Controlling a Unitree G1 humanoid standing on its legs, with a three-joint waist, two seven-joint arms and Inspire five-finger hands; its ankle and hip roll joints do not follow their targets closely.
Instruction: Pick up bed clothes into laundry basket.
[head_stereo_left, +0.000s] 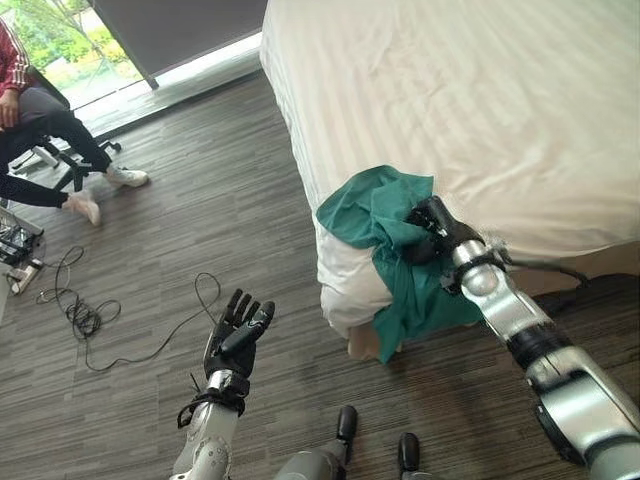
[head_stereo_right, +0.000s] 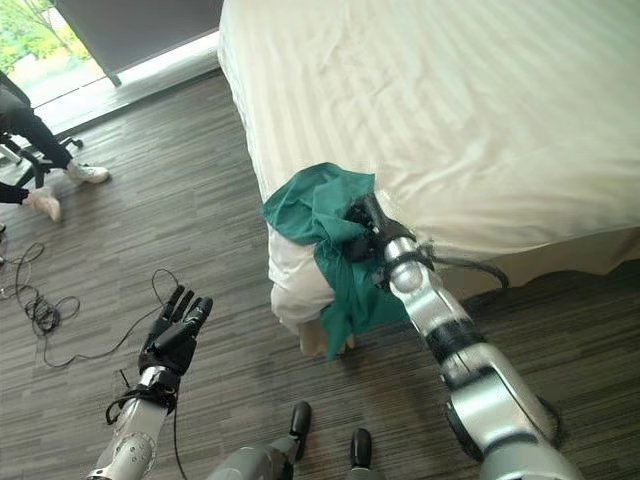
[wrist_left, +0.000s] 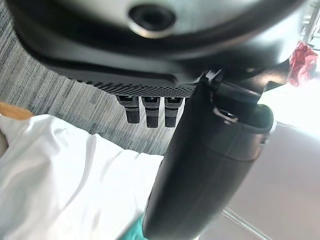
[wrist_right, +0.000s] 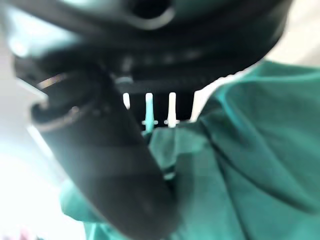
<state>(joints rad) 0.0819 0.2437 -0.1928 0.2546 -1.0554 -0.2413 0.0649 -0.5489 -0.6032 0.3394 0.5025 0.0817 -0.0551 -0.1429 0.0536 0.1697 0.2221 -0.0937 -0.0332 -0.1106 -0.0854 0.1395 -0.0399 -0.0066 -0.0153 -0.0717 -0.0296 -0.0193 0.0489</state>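
A crumpled teal-green cloth garment (head_stereo_left: 378, 222) drapes over the near corner of the white striped-sheet bed (head_stereo_left: 480, 100), at the centre of the left eye view, half hanging toward the dark wood-plank floor (head_stereo_left: 200, 220). The right hand (head_stereo_left: 432, 232) sits bunched into its folds, fingers curled round the fabric, probably so it can be lifted clear of the mattress edge. The left hand (head_stereo_left: 235, 335), at lower left, hangs apart with fingers straight and empty, likely kept out of the way. A seated person (head_stereo_left: 40, 130) occupies the upper left.
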